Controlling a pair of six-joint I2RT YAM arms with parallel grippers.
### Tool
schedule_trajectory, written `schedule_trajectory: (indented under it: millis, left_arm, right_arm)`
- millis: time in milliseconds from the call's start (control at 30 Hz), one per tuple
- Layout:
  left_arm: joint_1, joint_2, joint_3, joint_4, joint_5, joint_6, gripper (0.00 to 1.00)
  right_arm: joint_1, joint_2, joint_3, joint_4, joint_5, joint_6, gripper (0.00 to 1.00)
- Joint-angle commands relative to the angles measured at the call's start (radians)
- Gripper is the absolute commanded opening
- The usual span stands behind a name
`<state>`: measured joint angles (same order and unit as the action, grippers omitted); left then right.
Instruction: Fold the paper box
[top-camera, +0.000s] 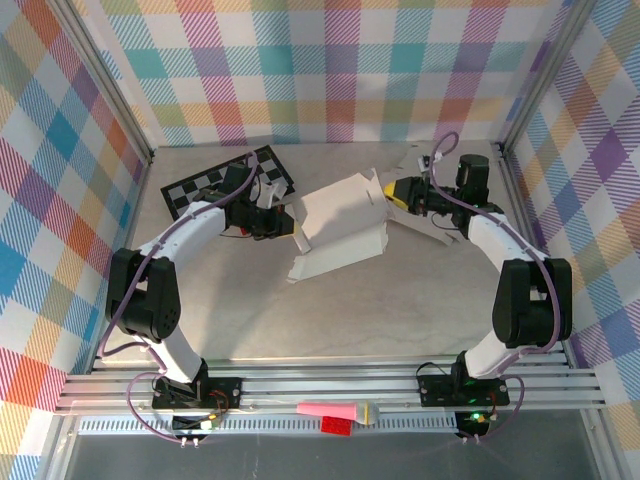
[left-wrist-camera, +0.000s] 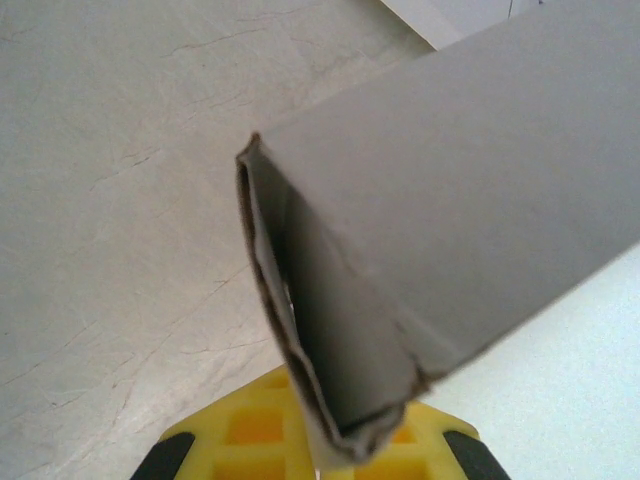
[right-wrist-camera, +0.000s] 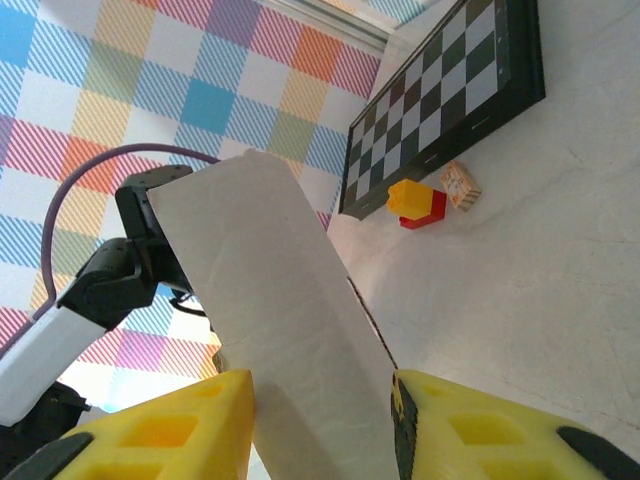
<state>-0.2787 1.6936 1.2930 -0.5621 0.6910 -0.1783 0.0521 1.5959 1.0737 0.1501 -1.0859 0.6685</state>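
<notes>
Table (top-camera: 360, 320): spreading out pale and flat beneath both tools, carrying the whole job.
Paper box (top-camera: 340, 235): sitting right between the two tools, pinned only at the left tool's end. It is standing up as a white, tent-like shell, with one long flap trailing down onto the table on the near side.
Checkerboard (top-camera: 215, 185): lying just behind the left tool, towards the far wall.
Left tool (top-camera: 287, 222): clenching hard on the box's end. In the wrist view a doubled, creased edge is running straight out from between its yellow fingers (left-wrist-camera: 250, 430).
Right tool (top-camera: 388, 195): part open around the box's opposite end. In its own view a white panel is filling the gap between its yellow fingers (right-wrist-camera: 190, 420), but they aren't clamped on it yet.
Yellow-and-red block (right-wrist-camera: 415, 200): sitting beside the checkerboard's edge, well ahead of the right tool.
Wooden cube (right-wrist-camera: 460, 185): resting just beside that block.
Progress: looking about midway, I'd say. The shell is taking shape, but the walls are leaning, the ends are gaping and flaps are hanging loose, so squaring up and tucking in are looking like the work left.
</notes>
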Motion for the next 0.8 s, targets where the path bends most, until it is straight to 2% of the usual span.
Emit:
schedule_trajectory:
  millis: [0, 233, 500, 767]
  left_arm:
    - [0.012, 0.005, 0.023, -0.022, 0.028, 0.014, 0.00]
    - [0.012, -0.006, 0.027, -0.030, 0.025, 0.020, 0.00]
    - [0.010, -0.024, 0.021, -0.033, 0.015, 0.026, 0.00]
    - [0.010, -0.037, 0.023, -0.047, -0.002, 0.031, 0.00]
  right_arm:
    - [0.025, -0.004, 0.037, -0.048, -0.024, -0.080, 0.41]
    - [0.068, 0.011, 0.078, -0.153, 0.010, -0.167, 0.41]
    - [0.109, 0.006, 0.135, -0.318, 0.111, -0.305, 0.41]
    - [0.167, -0.028, 0.166, -0.455, 0.301, -0.433, 0.37]
